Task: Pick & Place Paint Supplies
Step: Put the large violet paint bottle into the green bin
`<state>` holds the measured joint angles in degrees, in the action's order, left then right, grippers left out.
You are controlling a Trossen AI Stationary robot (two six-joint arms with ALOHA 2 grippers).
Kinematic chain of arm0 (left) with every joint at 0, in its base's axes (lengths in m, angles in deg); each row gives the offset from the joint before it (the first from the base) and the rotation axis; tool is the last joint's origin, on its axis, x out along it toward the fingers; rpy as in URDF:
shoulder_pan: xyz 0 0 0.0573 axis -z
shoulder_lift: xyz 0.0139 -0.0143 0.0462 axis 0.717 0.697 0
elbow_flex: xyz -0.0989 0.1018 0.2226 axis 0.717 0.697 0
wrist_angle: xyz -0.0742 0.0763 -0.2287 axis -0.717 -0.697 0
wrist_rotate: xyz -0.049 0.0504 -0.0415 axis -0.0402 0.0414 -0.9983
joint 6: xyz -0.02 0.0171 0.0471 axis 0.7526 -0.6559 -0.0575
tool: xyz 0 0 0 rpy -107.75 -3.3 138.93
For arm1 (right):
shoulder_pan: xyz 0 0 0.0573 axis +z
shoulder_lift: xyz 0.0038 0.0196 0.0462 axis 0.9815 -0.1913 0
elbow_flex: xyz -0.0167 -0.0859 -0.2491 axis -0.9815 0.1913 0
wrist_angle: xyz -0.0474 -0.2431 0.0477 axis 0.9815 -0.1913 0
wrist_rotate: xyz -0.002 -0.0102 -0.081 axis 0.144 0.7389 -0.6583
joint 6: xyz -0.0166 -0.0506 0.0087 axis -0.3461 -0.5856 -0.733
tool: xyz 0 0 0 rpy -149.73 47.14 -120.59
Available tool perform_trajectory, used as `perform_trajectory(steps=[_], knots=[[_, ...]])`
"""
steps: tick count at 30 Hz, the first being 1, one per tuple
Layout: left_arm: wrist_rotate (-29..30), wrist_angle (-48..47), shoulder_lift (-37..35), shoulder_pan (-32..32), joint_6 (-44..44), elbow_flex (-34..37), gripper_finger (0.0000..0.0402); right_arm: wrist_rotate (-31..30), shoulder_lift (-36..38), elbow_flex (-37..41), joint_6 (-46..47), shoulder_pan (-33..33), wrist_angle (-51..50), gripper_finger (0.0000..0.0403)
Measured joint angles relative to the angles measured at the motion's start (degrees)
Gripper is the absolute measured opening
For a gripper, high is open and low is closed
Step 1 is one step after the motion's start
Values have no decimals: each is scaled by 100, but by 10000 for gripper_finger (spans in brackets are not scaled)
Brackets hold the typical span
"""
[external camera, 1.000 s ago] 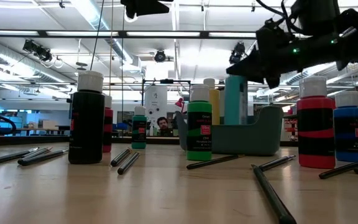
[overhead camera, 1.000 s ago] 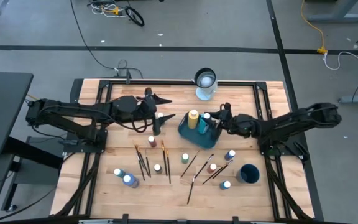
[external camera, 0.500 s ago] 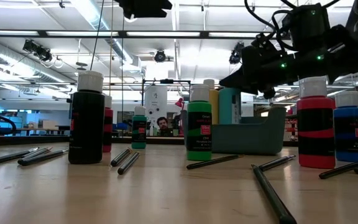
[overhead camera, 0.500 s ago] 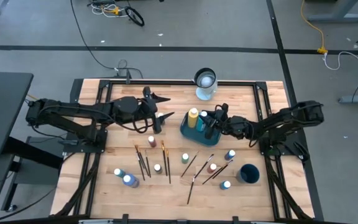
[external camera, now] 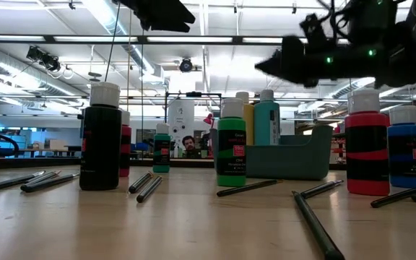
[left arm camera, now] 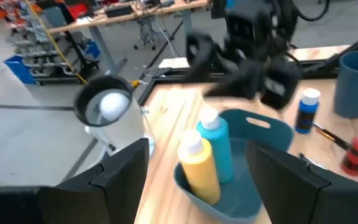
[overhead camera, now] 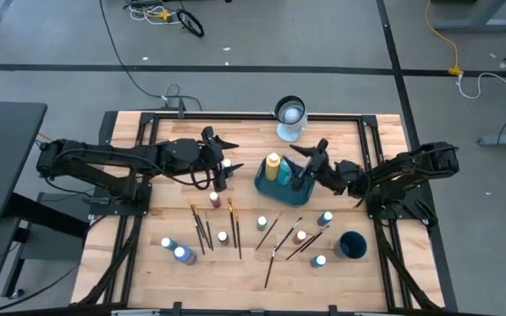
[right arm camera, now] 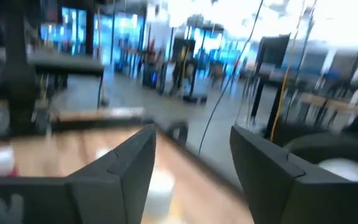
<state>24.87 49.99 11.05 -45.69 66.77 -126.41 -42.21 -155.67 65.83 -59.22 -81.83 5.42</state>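
A teal caddy stands mid-table and holds a taller yellow bottle and a teal bottle, both upright. My right gripper hovers open just above the caddy on its right side, clear of the teal bottle, and is tipped slightly upward. My left gripper waits open, raised to the left of the caddy and facing it. More small bottles stand on the near half of the table, with thin dark brushes lying among them.
A small white desk lamp stands at the far edge behind the caddy. A dark blue cup sits near right. A black bottle and a red one stand close to the low camera. Bare wood lies at far left.
My right gripper has opened and let go of the teal bottle, which now stands in the caddy beside the yellow one. It has then risen, tipped its fingers upward and drawn back a little toward the table's right edge.
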Motion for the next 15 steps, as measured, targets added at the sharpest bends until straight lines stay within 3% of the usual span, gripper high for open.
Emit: perform_trajectory(steps=[2, 7, 11, 15], knots=[[-103, -51, -51, 102, 78, 2, 275, 231, 165, -102, -322, -2, 275, 212], [-194, -33, -442, 583, -92, 2, 275, 1502, 672, -568, -510, 0, 16, 207], [-391, -150, -914, 955, -205, 1, 274, 2360, 977, -1100, -242, 0, -1183, 206], [-1300, -795, -1266, 1234, -778, 154, 271, 2778, 1061, -1586, -8, 0, -2817, 205]])
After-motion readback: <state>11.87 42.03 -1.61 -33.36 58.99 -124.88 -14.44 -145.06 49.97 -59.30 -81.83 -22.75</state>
